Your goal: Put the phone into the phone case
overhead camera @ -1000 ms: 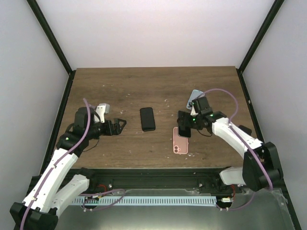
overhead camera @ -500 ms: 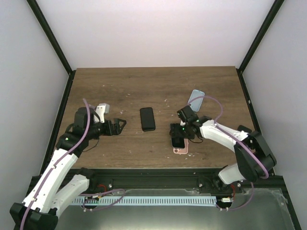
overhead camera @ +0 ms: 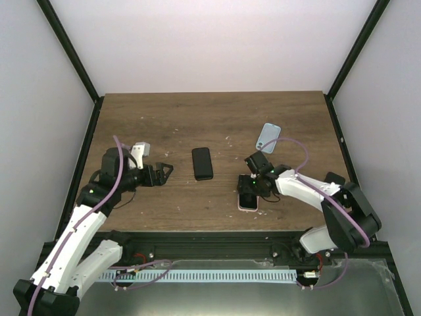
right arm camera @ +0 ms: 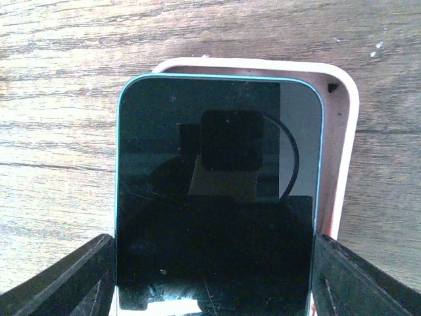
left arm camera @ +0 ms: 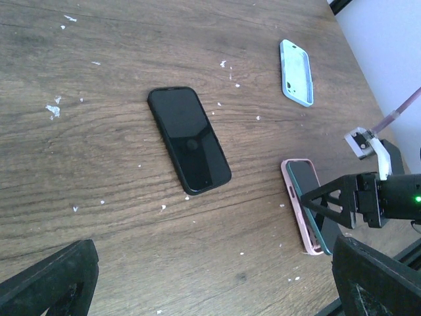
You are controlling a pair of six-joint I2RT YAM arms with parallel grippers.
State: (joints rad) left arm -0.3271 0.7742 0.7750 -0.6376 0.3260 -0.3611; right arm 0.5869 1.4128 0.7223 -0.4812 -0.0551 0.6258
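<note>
Gripping the teal-rimmed phone (right arm camera: 214,197) by its long edges, the right claw (right arm camera: 212,280) is positioned over the pink phone case (right arm camera: 339,131) on the bench (overhead camera: 164,118). The phone is held screen-up just over the case, offset sideways. The left claw (overhead camera: 164,171) is held spread and empty, well apart.

From above, the right pincer (overhead camera: 253,186) covers most of the phone (right arm camera: 217,197) and the pink case (right arm camera: 339,131) by the near edge of the bench (overhead camera: 164,118). Its wrist view cuts off the phone's near end; the phone hides most of the case's inside.
</note>
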